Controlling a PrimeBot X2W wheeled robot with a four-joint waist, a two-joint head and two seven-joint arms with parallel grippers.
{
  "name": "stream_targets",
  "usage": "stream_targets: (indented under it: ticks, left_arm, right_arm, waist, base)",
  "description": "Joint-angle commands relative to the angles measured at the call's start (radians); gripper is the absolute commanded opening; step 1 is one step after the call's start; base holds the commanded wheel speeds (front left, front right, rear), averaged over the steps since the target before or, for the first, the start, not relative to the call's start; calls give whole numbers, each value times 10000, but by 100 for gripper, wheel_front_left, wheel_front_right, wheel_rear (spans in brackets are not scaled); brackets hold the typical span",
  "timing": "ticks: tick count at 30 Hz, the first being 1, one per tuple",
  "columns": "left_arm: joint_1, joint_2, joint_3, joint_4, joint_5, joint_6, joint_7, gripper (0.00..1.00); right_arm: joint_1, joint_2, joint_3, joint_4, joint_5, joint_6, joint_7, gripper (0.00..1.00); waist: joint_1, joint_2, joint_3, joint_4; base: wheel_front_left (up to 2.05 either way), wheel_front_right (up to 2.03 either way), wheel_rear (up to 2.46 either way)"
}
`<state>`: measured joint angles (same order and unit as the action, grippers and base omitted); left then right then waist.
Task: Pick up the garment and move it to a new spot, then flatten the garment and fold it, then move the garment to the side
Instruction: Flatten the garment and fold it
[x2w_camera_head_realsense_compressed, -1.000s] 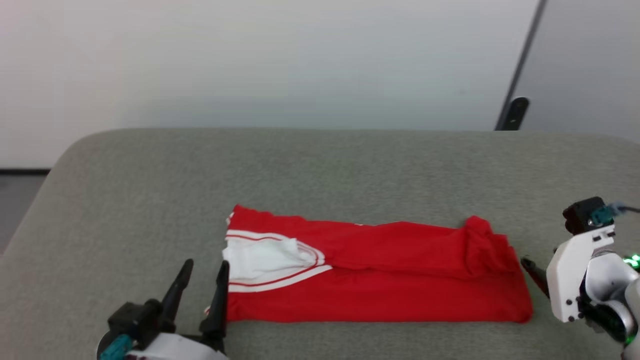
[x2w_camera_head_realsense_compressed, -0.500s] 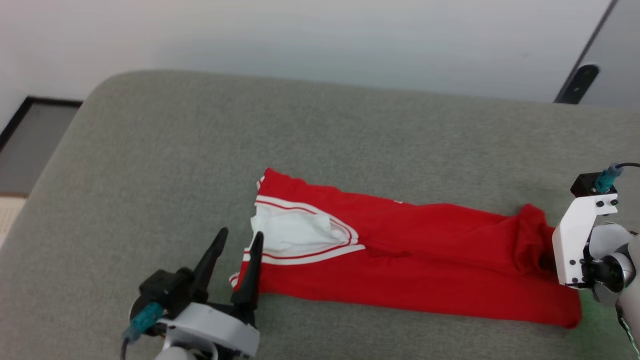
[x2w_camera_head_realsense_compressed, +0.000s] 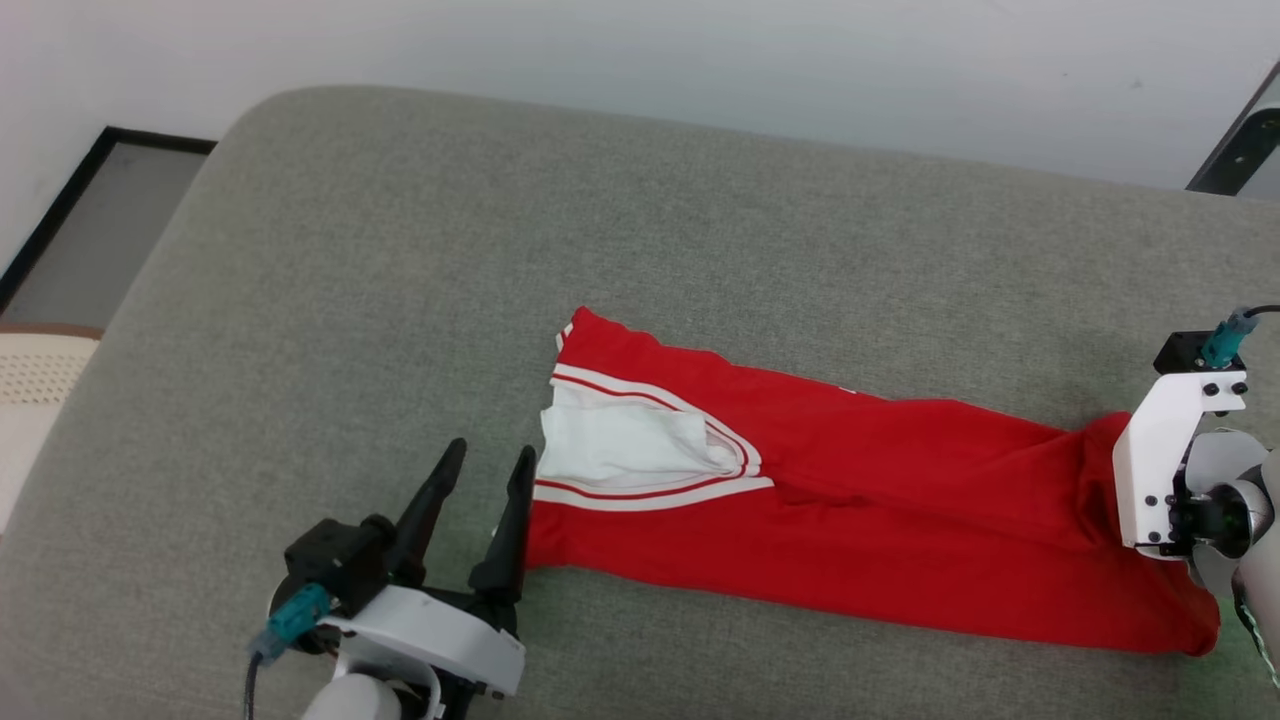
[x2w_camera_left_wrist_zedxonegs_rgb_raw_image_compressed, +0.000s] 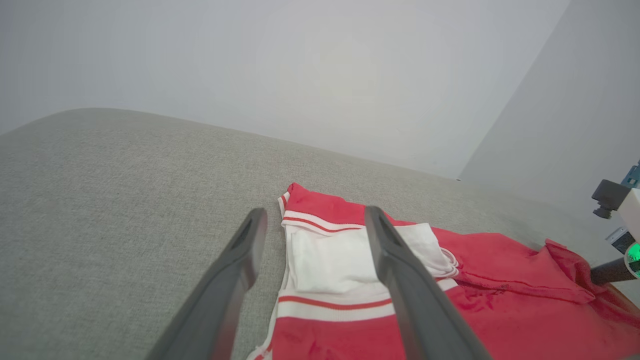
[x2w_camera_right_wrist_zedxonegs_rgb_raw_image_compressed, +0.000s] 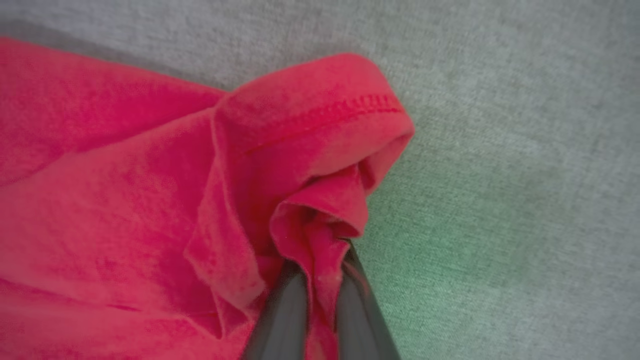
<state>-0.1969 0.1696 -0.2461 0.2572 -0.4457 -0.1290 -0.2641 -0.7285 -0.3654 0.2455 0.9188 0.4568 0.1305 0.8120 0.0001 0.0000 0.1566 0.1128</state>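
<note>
I am pinching a bunched end of the garment (x2w_camera_head_realsense_compressed: 880, 500) in my right gripper (x2w_camera_right_wrist_zedxonegs_rgb_raw_image_compressed: 320, 265), my left gripper (x2w_camera_head_realsense_compressed: 491, 452) gaping wide beside its sleeve.

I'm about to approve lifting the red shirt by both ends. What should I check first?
1. Right gripper gripping the garment: ok, jaws shut on bunched hem fabric.
2. Left gripper gripping the other end: not ok, jaws open by the white sleeve.
3. Garment folded into a long strip: ok.
4. Garment wholly on the grey cushion: ok.
5. All folded layers caught in the right jaws: cannot tell.
</note>
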Motion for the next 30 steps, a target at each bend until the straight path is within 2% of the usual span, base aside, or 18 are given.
stream_targets:
  ticks: [1, 15, 24, 30]
  left_arm:
    - [71, 59, 51, 19, -51, -24, 4, 100]
    - [159, 338, 56, 62, -204, -23, 4, 100]
    - [544, 379, 104, 289, -304, -24, 4, 100]
    - [860, 318, 124, 440, -497, -24, 4, 100]
  right_arm:
    - [325, 71, 155, 296, 27, 1, -33, 0]
    - [-306, -1225, 56, 637, -36, -11, -1039, 0]
    - [-205, -520, -169, -32, 1008, -6, -636, 0]
    - [82, 459, -624, -1208, 1821, -5, -67, 0]
  waist:
    - [-1, 0, -69, -75]
    - [-1, 0, -408, -636]
    - [-1, 0, -1065, -1089]
    - [-1, 0, -1653, -1264]
  base:
    - [0, 0, 0]
    - [0, 0, 0]
    - [0, 0, 0]
    - [0, 0, 0]
